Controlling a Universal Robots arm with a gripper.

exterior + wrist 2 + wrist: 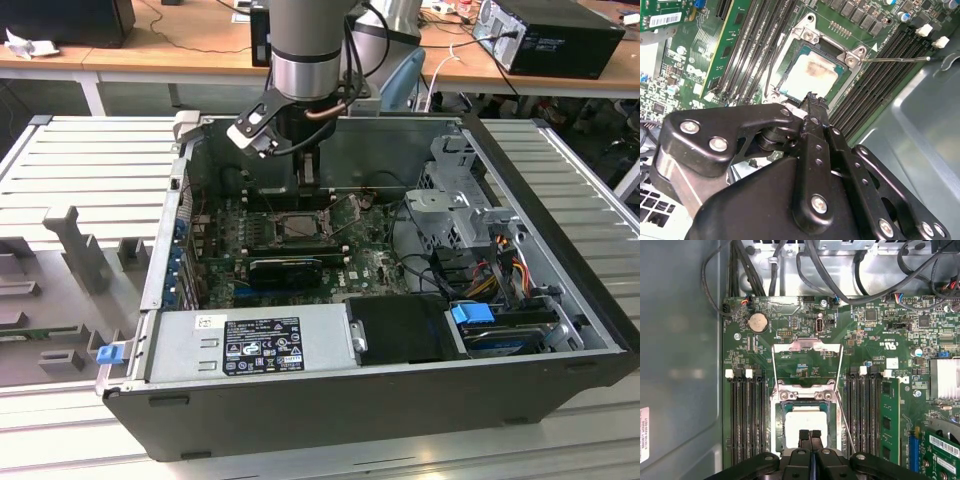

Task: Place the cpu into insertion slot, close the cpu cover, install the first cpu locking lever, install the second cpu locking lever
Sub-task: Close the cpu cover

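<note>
Inside an open computer case [420, 395], the cpu [805, 426] lies flat in the insertion slot [782, 412], beside the open cpu cover [807, 390]. The gripper [810, 436], fingers pressed together and holding nothing, is poised over the chip's edge. The chip looks light, rigid and fragile (probably best held by opposite edges).

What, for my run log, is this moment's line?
pale square cpu chip: in black square insertion slot | black gripper: shut, at cpu edge
</note>
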